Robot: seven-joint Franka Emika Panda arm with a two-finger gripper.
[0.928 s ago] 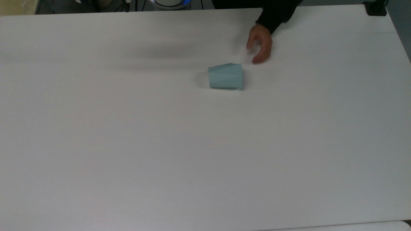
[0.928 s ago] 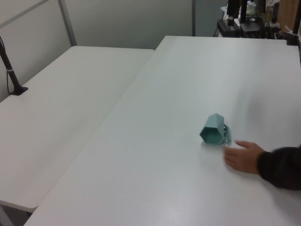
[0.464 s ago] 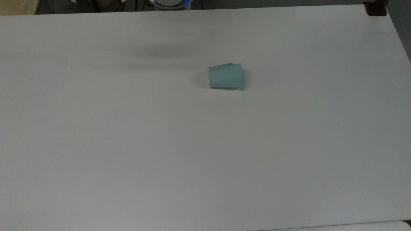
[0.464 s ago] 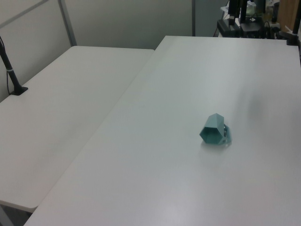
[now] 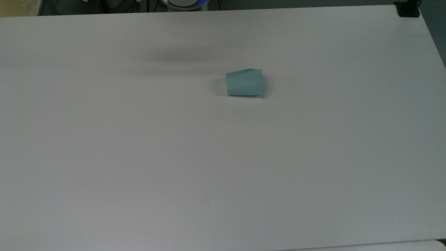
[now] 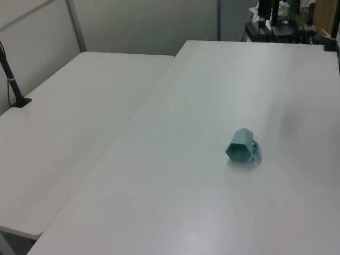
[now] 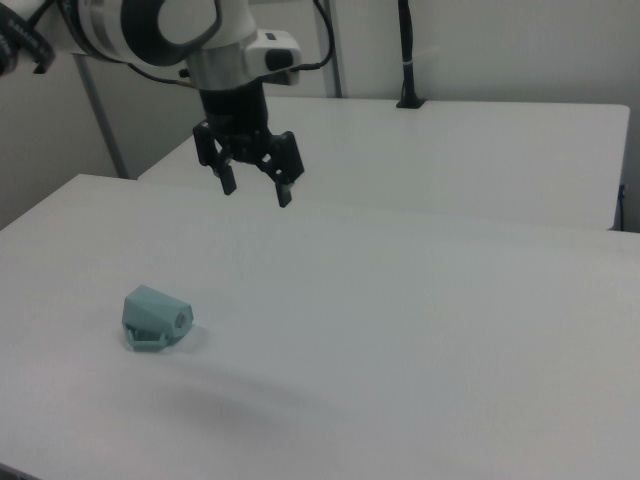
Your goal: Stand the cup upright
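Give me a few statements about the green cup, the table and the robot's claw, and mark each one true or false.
1. The cup stands upright. False: it lies on its side on the white table.
2. The gripper hangs above the table with its fingers spread. True.
3. The gripper holds the cup. False: it is up in the air, apart from the cup.
4. The cup is the only loose object on this table. True.
5. A hand rests beside the cup. False: there is none.
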